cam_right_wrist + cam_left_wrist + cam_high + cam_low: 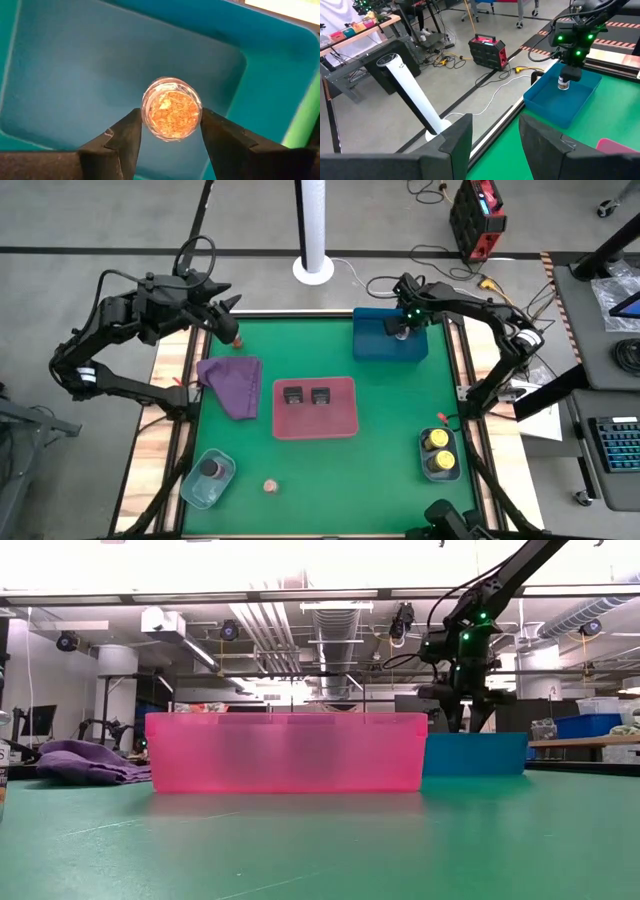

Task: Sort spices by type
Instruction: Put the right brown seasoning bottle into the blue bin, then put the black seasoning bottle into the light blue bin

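Green table [330, 470] from above: we see the right end effector [399, 330] over the blue tray [375, 345]. Its wrist view shows fingers clamped on a spice jar [171, 108]; releasing high could tip it. Left end effector [495, 145] gapes empty.

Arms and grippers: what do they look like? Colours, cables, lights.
Both arms are dark, jointed, with black cables looped along the links. The right gripper has green lights on its wrist; its fingers are black, wedge-shaped. The left gripper has matching black fingers.
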`<state>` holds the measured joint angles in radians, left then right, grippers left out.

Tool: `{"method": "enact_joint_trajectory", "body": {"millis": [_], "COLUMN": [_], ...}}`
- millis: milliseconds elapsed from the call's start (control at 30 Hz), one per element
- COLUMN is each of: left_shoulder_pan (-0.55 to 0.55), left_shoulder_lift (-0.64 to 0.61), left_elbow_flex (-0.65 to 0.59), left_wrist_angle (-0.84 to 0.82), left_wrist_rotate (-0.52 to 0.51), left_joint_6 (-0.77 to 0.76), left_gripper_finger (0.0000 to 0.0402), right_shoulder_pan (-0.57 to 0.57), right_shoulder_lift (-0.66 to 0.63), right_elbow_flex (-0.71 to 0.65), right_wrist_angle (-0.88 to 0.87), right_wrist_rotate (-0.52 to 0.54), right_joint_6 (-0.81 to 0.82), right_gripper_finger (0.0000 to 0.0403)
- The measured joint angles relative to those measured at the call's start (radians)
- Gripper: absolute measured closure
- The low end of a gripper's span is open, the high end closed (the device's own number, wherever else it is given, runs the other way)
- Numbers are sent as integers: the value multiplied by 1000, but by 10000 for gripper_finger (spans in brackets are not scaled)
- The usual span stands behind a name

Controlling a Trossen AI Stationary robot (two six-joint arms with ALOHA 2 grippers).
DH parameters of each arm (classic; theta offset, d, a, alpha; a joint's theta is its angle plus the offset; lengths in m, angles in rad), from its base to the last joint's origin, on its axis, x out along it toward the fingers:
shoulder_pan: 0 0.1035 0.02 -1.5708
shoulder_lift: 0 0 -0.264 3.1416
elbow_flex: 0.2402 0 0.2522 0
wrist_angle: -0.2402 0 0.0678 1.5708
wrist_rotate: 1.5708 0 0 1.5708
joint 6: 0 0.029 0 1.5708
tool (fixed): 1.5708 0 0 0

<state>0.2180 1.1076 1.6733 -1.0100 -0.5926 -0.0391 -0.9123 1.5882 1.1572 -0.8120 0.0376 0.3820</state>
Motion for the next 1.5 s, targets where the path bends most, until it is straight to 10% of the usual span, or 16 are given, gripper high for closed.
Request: {"method": "enact_joint_trajectory", "body": {"millis": [400,967,1500], "left_shoulder_pan": [0,0,0], "left_shoulder_lift": [0,79,156], "left_elbow_flex": [0,0,11], "left_wrist_angle": [0,0,-161], "left_wrist_rotate": [0,5,335], "left_joint_6": [-7,-79,-227], "left_gripper_finger": [255,255,255], "right_shoulder_pan": [0,198,293], "right_shoulder_lift": [-18,-358,-415], "right_elbow_flex": [9,49,49], "right_wrist_angle": [-23,183,193], "right_wrist_rotate": [17,16,19], "right_joint_6": [12,20,-92], "right_gripper_finger": [160,147,188]}}
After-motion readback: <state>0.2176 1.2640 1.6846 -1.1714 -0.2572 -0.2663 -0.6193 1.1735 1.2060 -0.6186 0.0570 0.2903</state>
